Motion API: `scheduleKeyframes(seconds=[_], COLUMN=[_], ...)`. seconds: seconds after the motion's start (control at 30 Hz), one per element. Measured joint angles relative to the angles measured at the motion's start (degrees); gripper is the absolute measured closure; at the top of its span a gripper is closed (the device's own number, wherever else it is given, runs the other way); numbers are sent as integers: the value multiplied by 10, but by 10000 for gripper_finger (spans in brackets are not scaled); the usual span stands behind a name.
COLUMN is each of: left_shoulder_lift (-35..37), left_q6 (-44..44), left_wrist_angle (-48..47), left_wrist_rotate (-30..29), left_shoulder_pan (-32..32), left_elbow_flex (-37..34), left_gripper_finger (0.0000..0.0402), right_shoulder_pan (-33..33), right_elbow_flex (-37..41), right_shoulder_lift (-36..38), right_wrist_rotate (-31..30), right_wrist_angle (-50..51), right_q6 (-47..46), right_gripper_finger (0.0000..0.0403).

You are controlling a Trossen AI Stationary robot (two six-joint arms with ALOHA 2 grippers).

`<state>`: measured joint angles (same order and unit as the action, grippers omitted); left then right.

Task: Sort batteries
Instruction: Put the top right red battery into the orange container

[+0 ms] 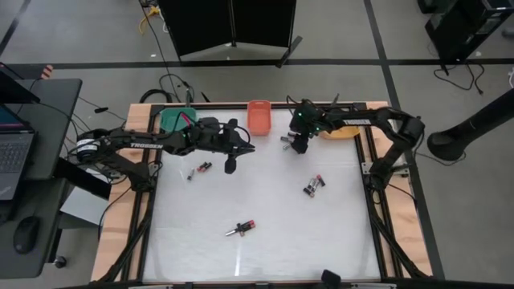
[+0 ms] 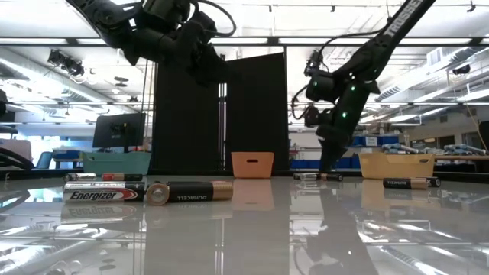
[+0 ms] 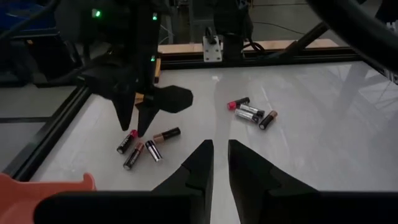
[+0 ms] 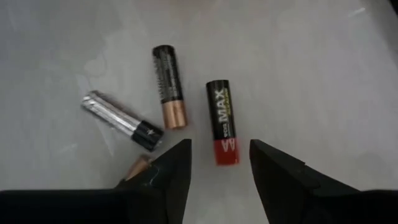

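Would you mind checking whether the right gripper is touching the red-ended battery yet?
Apart. In the right wrist view the open right gripper straddles the red-ended battery, with bare table visible beside each finger.

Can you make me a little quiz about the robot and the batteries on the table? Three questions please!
1. True or false: the right gripper is holding a battery.
2. Three bins stand in a row at the table's far edge. Which colour is the middle one? A) green B) orange C) yellow
3. Fill in: the battery lying closest to the right gripper has a ___ end.

Key
1. False: it is open, with the battery lying loose on the table.
2. B: the orange bin sits between the green bin and the yellow bin.
3. Red.
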<state>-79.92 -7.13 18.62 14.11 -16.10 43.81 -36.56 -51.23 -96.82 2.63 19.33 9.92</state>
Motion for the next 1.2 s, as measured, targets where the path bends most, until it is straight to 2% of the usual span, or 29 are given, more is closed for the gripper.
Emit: scheduleKeyframes(seconds=[0.23, 0.5, 0.77, 0.97, 1.2], left_shoulder_lift=[0, 0, 0, 1, 8], left_q6=[1, 25, 44, 56, 50], left_wrist_angle=[-1, -6, 64, 105, 123], left_wrist_rotate=[-1, -1, -42, -46, -53], left_shoulder_pan=[0, 0, 0, 0, -2], left_elbow_flex=[0, 0, -52, -75, -75], left_gripper_finger=[347, 347, 350, 359, 364], right_shoulder_pan=[-6, -7, -7, -2, 48], right_elbow_flex=[-6, -6, -5, -7, -102], right_shoulder_lift=[-25, -24, -14, 31, 51], right_wrist_rotate=[-13, -16, -16, -16, -28], right_wrist_angle=[-6, -4, 4, 22, 90], right_q6=[3, 4, 8, 4, -6], right_gripper_finger=[259, 345, 347, 347, 347])
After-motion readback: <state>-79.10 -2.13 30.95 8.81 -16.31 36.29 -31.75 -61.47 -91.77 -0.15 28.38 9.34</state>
